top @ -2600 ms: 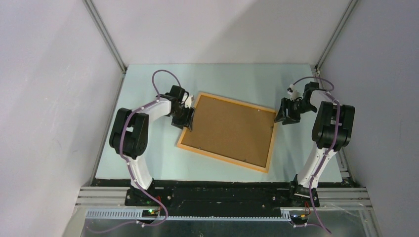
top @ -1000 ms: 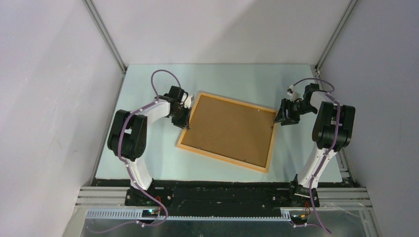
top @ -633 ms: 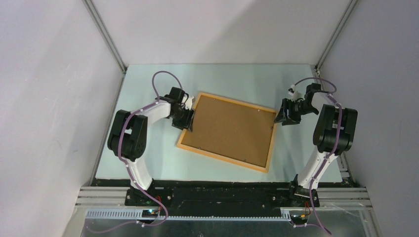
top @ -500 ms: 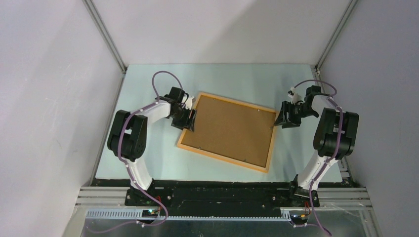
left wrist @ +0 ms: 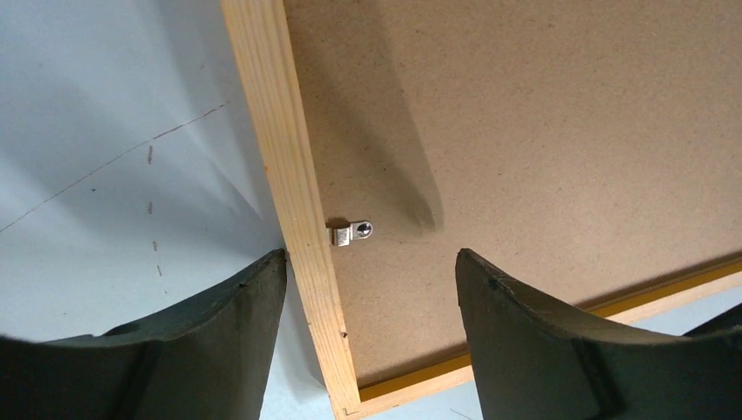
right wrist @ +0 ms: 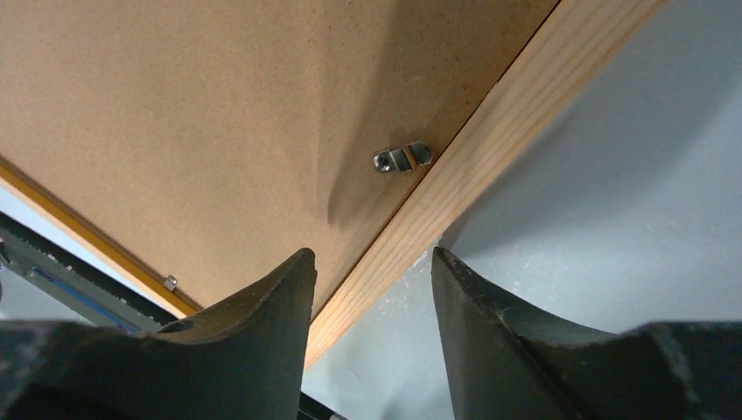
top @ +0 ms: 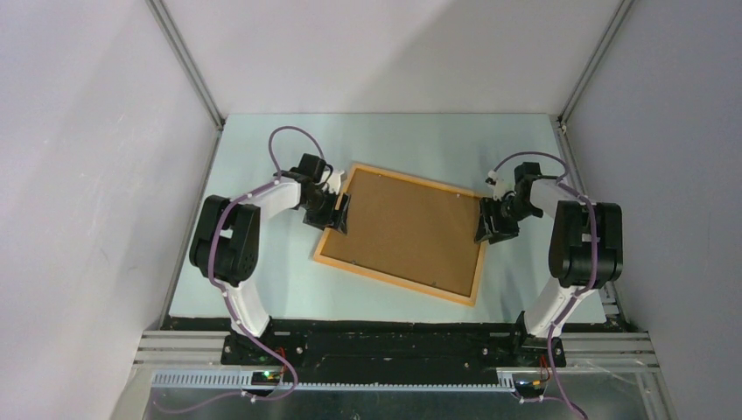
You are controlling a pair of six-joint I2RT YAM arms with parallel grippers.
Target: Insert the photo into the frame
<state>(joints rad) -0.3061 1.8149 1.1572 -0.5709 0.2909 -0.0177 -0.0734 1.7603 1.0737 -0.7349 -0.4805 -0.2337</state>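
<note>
The frame lies face down, tilted, mid-table, with the brown backing board set in it. The photo is hidden. My left gripper is open at the frame's left rail. In the left wrist view its fingers straddle the rail, just short of a metal clip turned onto the board. My right gripper is open at the right rail. The right wrist view shows one finger over the board and one over the table, with the rail and a clip ahead.
The pale blue table is walled in by grey panels on the left, back and right. A black rail with both arm bases runs along the near edge. A small clip sits on the frame's far rail.
My left gripper has opened at the left rail. My right arm has moved along the frame toward the near edge, so its open fingers now straddle the right rail.
</note>
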